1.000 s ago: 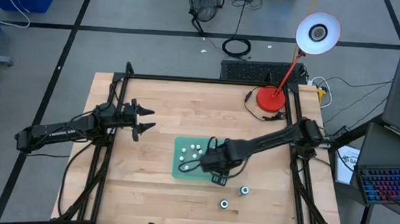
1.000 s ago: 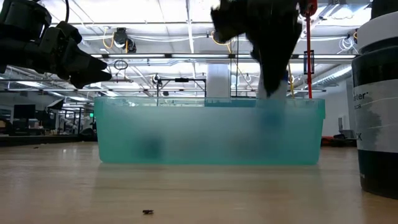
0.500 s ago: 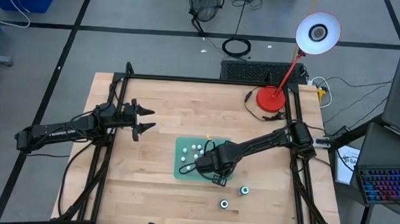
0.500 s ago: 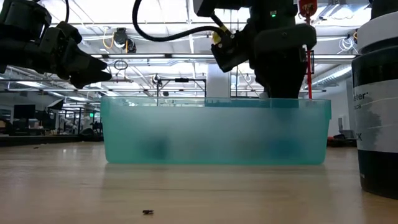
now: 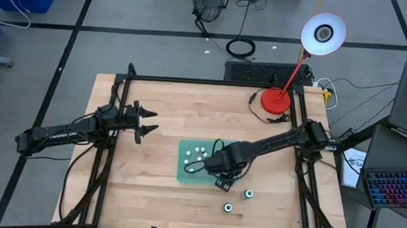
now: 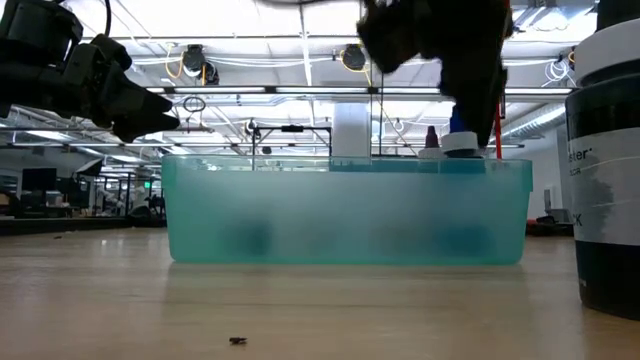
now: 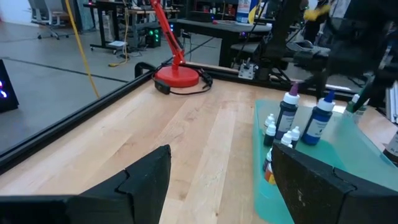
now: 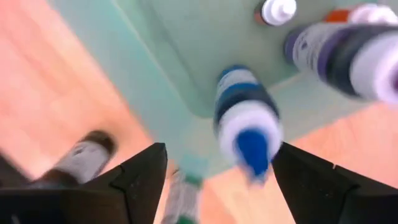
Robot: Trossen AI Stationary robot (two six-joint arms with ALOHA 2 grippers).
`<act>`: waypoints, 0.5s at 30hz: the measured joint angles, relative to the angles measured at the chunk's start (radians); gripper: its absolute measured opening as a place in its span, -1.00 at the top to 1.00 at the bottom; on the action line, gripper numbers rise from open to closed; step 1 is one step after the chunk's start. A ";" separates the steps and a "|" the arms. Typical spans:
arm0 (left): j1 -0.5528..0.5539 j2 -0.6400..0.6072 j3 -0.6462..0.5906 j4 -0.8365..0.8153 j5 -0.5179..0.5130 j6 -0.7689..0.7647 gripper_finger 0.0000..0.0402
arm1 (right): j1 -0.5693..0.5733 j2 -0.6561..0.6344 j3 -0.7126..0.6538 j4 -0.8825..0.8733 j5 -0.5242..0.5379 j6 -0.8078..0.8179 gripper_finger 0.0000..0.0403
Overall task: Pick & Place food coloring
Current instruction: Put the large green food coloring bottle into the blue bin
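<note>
The right gripper hides part of the green tray in the high view. The tray's frosted wall blurs the food coloring bottles in the low view. A dark bottle is cut by the right edge.

translucent green tray, red lamp

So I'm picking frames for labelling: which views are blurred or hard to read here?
Right wrist view: motion-smeared, the blue-tipped bottle and tray soft. Low view: the right gripper is a dark backlit shape, the near bottle out of focus. High view: sharp, though the lamp glares. Left wrist view: clear.
</note>
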 joint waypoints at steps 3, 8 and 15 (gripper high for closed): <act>0.000 0.000 0.000 0.000 0.000 0.000 -0.36 | 0.028 -0.052 0.000 -0.008 -0.002 0.073 -0.29; 0.000 0.000 0.000 0.000 0.000 0.000 -0.36 | 0.108 -0.126 0.000 -0.048 -0.002 0.210 -0.23; 0.000 0.000 0.000 0.000 0.000 0.000 -0.36 | 0.245 -0.134 0.000 -0.114 0.005 0.351 -0.20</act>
